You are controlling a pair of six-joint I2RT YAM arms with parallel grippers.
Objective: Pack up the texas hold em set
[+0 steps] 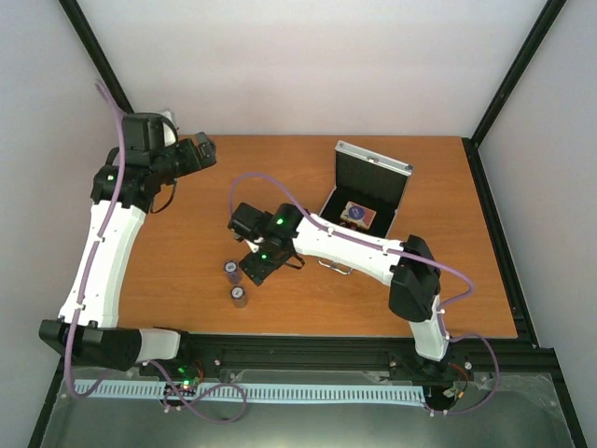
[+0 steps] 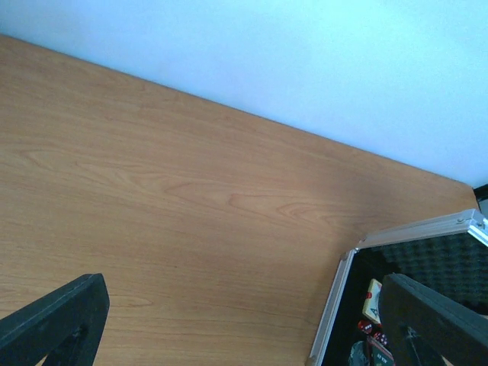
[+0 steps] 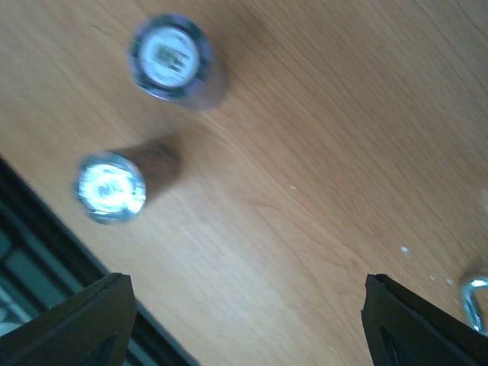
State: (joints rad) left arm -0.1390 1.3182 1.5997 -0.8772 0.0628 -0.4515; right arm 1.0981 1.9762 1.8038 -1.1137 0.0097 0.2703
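Note:
The silver case (image 1: 373,182) stands open at the back right of the table, lid up, with the pink-red card box (image 1: 357,215) in its black lining. In the left wrist view the case's rim (image 2: 335,305) shows at the right, with a card box and red dice inside. Two dark chip stacks (image 1: 230,271) (image 1: 239,296) stand on the table near the front. My right gripper (image 1: 256,269) is open, empty, just right of them; they show in the right wrist view (image 3: 169,55) (image 3: 110,187). My left gripper (image 1: 207,149) is open and empty at the back left.
The case's metal handle (image 3: 474,299) peeks in at the right edge of the right wrist view. The black frame rail (image 1: 308,347) runs along the table's front edge, close to the chip stacks.

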